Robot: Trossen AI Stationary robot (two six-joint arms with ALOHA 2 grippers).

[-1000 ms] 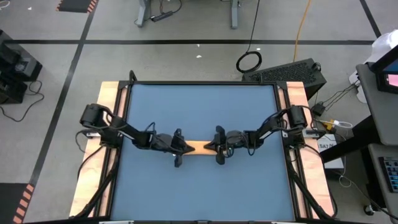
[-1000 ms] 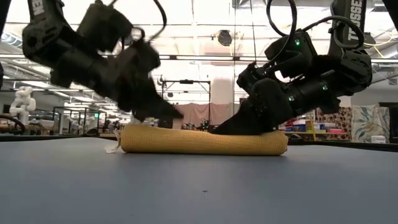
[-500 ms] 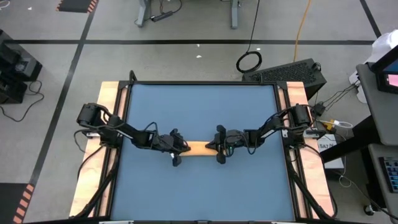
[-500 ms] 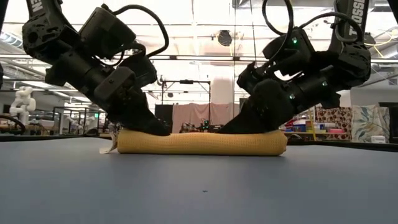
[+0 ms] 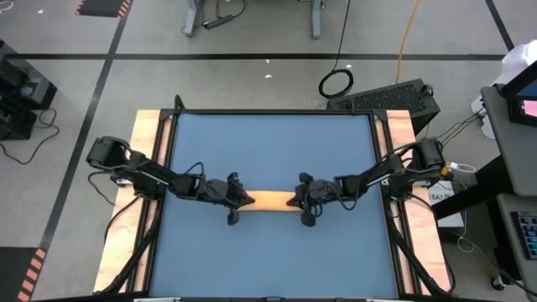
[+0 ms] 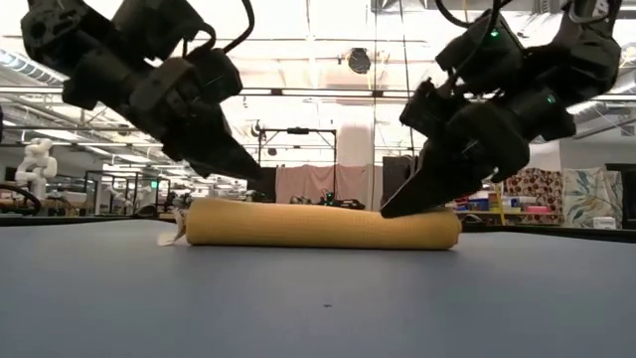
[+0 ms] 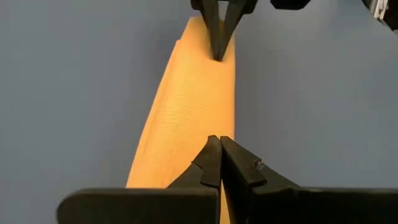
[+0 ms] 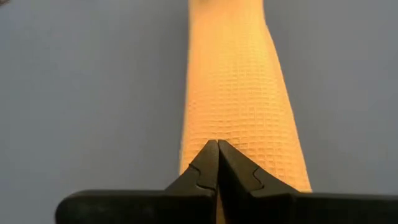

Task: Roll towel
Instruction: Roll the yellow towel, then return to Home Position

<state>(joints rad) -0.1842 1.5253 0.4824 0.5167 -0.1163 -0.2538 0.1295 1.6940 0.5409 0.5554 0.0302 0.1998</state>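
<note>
The orange-yellow towel lies rolled into a long roll across the middle of the blue table, with its small white tag at the left end. My left gripper is shut and slants down from the table's left. Its tips hover just above the roll's left part. My right gripper is shut and slants down from the table's right, with its tips at the top of the roll's right part. My right gripper's shut fingertips meet the roll's upper surface toward its near side, roughly a quarter in from the right end. The fingers slant down from the table's right and lie along the roll. The roll rests on the table along its whole length.
Wooden strips run along the table's left and right sides by the arm bases. Bare blue table lies on the near side and the far side of the roll.
Both grippers have drawn back toward their own sides of the table and risen, tipping to a shallower slant. The left tips have come up off the roll. The right tips have slid toward its right end. The roll has stayed where it was.
</note>
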